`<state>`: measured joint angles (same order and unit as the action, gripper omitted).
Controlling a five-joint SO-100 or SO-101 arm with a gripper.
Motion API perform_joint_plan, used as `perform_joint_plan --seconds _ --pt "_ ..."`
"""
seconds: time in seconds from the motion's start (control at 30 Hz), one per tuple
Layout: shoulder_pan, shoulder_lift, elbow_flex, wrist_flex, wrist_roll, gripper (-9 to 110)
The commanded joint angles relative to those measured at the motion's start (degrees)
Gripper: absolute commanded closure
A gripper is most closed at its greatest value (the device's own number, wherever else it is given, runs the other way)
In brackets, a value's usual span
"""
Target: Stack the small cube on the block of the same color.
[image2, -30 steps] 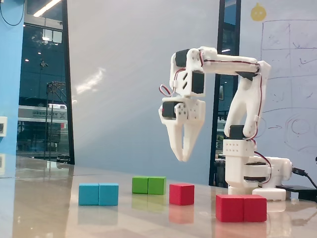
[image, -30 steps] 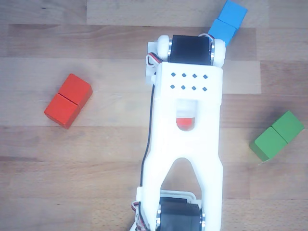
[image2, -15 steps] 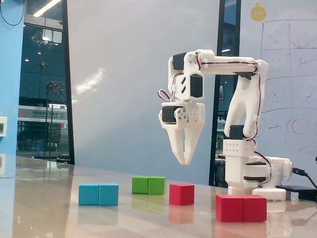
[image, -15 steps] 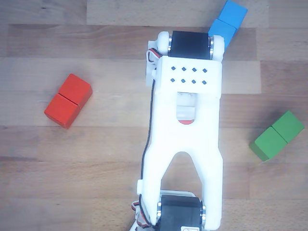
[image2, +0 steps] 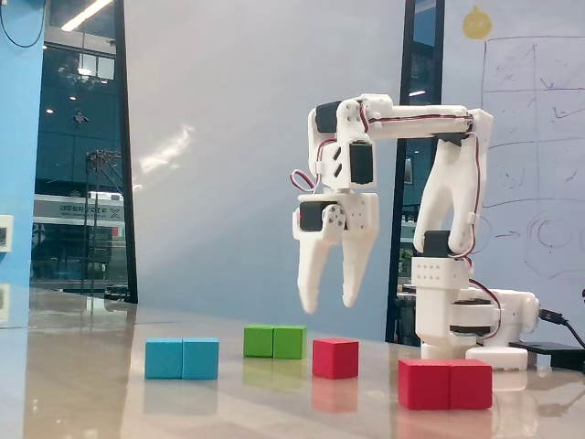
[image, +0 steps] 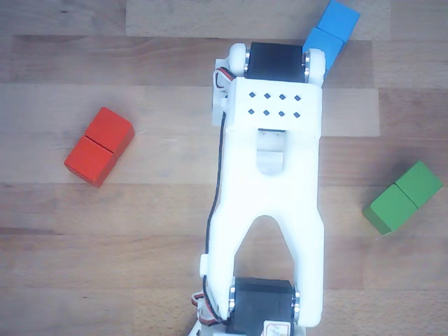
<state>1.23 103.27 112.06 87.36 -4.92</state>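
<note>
In the fixed view the small red cube sits on the table between the coloured blocks. The red two-cube block lies in front and to the right of it, seam up the middle. My gripper hangs open and empty, fingers pointing down, a short way above the small cube and slightly left of it. In the other view, from above, the red block lies at the left. The white arm fills the middle there and hides the small cube and the gripper's fingers.
A blue two-cube block lies at the left and a green one behind the small cube. From above, the blue block is at the top and the green block at the right. The arm's base stands at the back right.
</note>
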Motion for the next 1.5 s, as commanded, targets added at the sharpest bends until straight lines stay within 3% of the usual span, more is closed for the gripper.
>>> perform_joint_plan --seconds 0.0,0.23,0.7,1.47 --pt "-0.3 -0.7 -0.3 -0.4 0.3 67" --pt "0.3 -2.0 4.7 -2.8 0.3 61" --pt "0.4 -7.6 11.1 -14.2 0.1 60" --pt "5.7 -9.6 11.4 -17.5 -0.4 61"
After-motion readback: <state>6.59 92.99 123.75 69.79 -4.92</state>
